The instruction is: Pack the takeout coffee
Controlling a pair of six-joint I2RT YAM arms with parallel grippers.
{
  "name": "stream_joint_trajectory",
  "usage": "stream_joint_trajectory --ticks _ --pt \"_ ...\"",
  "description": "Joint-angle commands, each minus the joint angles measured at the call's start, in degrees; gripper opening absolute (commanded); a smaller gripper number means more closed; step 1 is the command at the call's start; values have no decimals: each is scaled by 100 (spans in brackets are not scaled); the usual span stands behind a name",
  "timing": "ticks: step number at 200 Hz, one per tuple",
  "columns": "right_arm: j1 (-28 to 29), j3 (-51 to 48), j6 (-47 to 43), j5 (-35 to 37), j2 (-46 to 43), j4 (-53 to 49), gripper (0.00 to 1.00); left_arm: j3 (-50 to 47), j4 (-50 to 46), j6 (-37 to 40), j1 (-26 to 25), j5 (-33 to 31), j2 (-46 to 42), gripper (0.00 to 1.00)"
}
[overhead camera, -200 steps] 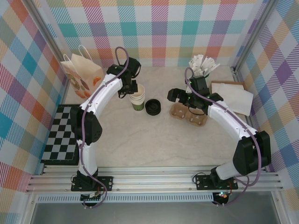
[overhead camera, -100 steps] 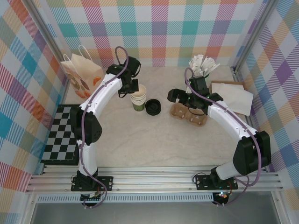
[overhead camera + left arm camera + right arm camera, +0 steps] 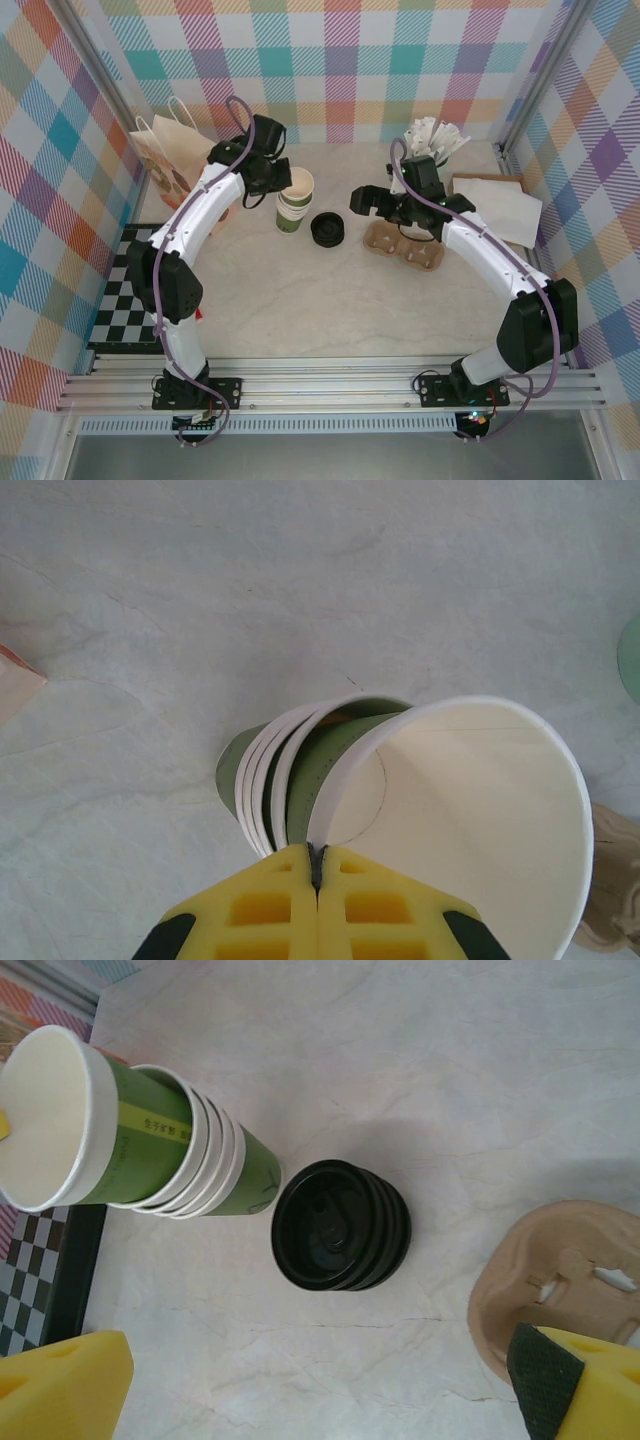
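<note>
Overhead view of a pale marble-look table (image 3: 330,300) with two white robot arms reaching inward. The left gripper (image 3: 316,852) has its yellow pads pressed together on the near rim of the top paper cup (image 3: 470,810), cream inside and olive green outside. That cup sits raised and tilted out of a nested stack of matching lidless cups (image 3: 210,1165). The takeout coffee is, by my reading, not yet assembled: its cup is this pinched one, left of centre on the table, and its lid lies in the pile of round black plastic lids (image 3: 342,1225) just right of the stack. The right gripper (image 3: 320,1390) hangs just right of the lids with its fingers spread wide and empty, beside a brown moulded-pulp cup carrier (image 3: 560,1290). To do this step well, draw the cup straight along the stack's axis so that the next cup does not come with it, keeping the pinch light enough not to crease the rim. The cup wall between the pads is so thin that the grip probably holds one cup, though this is hard to confirm. The carrier is cut off at the wrist view's edge.
</note>
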Motion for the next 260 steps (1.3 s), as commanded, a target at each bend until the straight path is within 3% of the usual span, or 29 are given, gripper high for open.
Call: stream_joint_trajectory --ticks 1,59,90,122,150,188,217,260 --pt "62 209 -61 -172 63 -20 98 -149 321 -156 161 237 -385 0" --pt "88 591 -366 -146 718 -391 95 -102 368 84 382 282 -588 0" --pt "249 1120 -776 331 1568 -696 85 311 230 249 382 631 -676 0" --pt "559 1835 -1163 764 2382 -1083 76 149 -79 358 309 812 -1403 0" --pt "685 2423 -1171 988 2983 -1361 68 -622 -326 477 151 1033 -2347 0" --pt "929 3292 -1366 1552 3700 -1960 61 -2391 4 535 -205 1539 -3258 0" --pt "1039 3736 -1313 2221 4042 -2331 61 -3747 879 387 -637 1593 -3536 0" --pt "1064 3786 -1349 2172 4164 -2406 57 -4968 2137 195 -1153 1217 -3499 0"
